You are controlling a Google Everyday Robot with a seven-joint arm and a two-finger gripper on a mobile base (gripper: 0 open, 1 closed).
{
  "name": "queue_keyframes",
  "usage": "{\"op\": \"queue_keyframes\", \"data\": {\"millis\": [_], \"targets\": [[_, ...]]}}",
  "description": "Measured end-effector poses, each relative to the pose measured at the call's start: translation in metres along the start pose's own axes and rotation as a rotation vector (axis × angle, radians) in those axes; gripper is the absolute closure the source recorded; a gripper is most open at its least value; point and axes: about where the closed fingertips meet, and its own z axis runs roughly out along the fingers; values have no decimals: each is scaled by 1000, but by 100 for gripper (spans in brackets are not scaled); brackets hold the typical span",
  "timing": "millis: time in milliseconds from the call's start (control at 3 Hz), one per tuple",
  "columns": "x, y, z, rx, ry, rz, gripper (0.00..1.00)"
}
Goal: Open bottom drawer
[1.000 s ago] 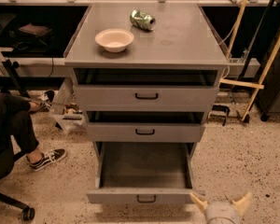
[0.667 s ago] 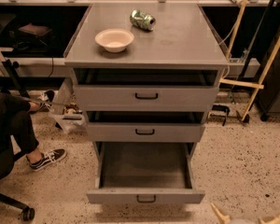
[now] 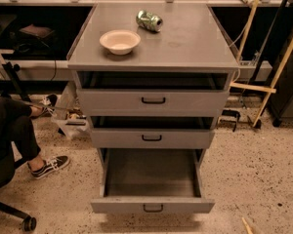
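The bottom drawer [image 3: 152, 204] of the grey cabinet is pulled far out. Its flat front with a small black bar handle [image 3: 153, 208] faces me, and its inside [image 3: 151, 172] looks empty. Only a thin beige sliver of my gripper [image 3: 246, 224] shows at the bottom edge of the camera view, to the right of the drawer front and apart from it. The mid-sized drawer [image 3: 151, 138] and the widest top drawer [image 3: 153, 101] stand above, each out only slightly.
A beige bowl [image 3: 119, 41] and a crushed green can [image 3: 149, 20] lie on the cabinet top. A seated person's leg and shoe [image 3: 49, 165] and a chair wheel [image 3: 28, 223] are at the left. A wooden frame [image 3: 263, 82] leans at the right.
My gripper has drawn back up and to the right, away from the bottom drawer's front corner, and has nearly left the view. The drawer stays pulled out.
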Motion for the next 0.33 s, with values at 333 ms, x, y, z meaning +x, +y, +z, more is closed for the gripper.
{"op": "queue_keyframes", "data": {"millis": [333], "targets": [[-1, 1, 0, -2, -1, 0, 0]]}}
